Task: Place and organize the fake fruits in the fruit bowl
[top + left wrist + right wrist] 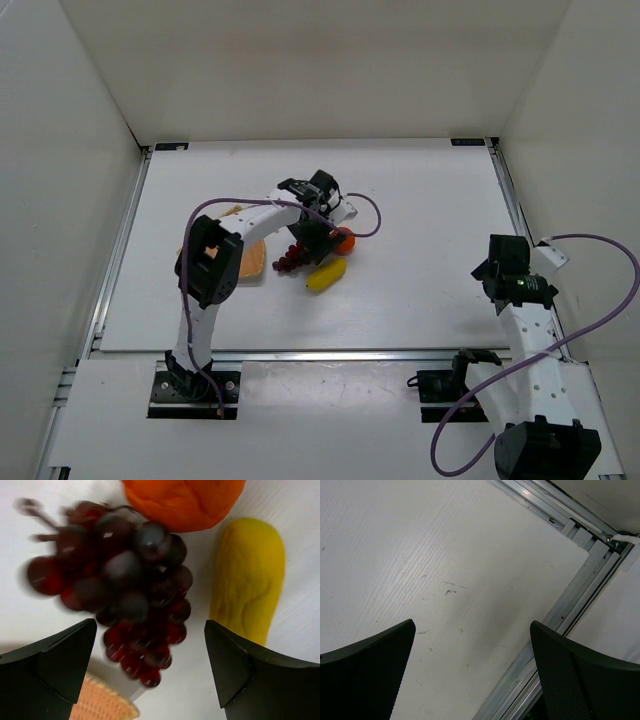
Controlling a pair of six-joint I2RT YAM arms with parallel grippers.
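Observation:
Three fake fruits lie together on the white table. The dark purple-red grape bunch (pixel 288 262) (pixel 125 585) looks blurred in the left wrist view. Beyond it are the round orange (pixel 343 240) (pixel 185 500) and the oblong yellow fruit (pixel 326 276) (pixel 247 592). My left gripper (pixel 311 238) (pixel 150 626) hovers over the grapes, open, its fingers on either side of the bunch's lower tip and holding nothing. The wicker fruit bowl (pixel 252 262) (pixel 102 704) lies just left of the fruits, mostly hidden under my left arm. My right gripper (pixel 497 272) (pixel 472 625) is open over bare table at the far right.
An aluminium rail (pixel 570 605) runs along the table's right edge beside my right gripper. White walls enclose the table on three sides. A purple cable (pixel 372 215) loops from my left wrist above the orange.

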